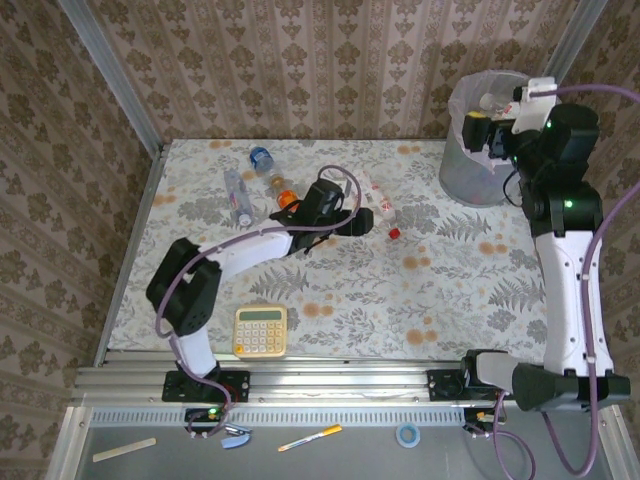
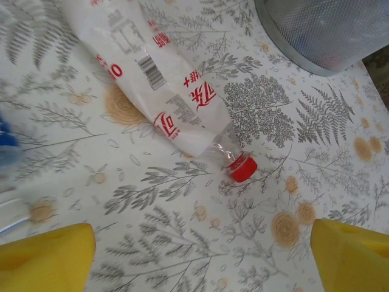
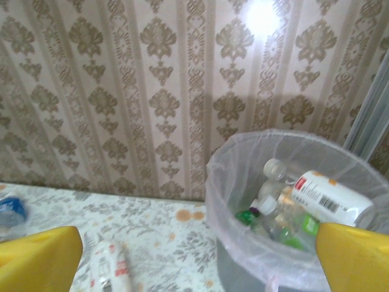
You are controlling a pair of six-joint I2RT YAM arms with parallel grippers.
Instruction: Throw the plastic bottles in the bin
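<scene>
A crushed plastic bottle [image 2: 164, 79] with a white, red-printed label and a red cap [image 2: 243, 167] lies on the table, just ahead of my left gripper [image 2: 203, 267]. That gripper is open, its yellow fingers [image 2: 45, 258] wide apart over bare tablecloth. From above, the left gripper [image 1: 360, 222] sits beside this bottle [image 1: 380, 208]. More bottles lie at the back left: one blue-labelled [image 1: 262, 158], one clear [image 1: 238, 195], one orange [image 1: 283, 195]. My right gripper [image 1: 487, 135] hangs open and empty by the bin [image 1: 470, 170]. The lined bin [image 3: 243, 182] holds several bottles, including a white-labelled one [image 3: 331, 198].
A yellow calculator [image 1: 260, 330] rests near the front edge of the table. Patterned walls close in the back and both sides. The bin's mesh base [image 2: 328, 30] stands just beyond the red-capped bottle. A pen [image 1: 310, 437] and tape roll [image 1: 407, 434] lie below the rail.
</scene>
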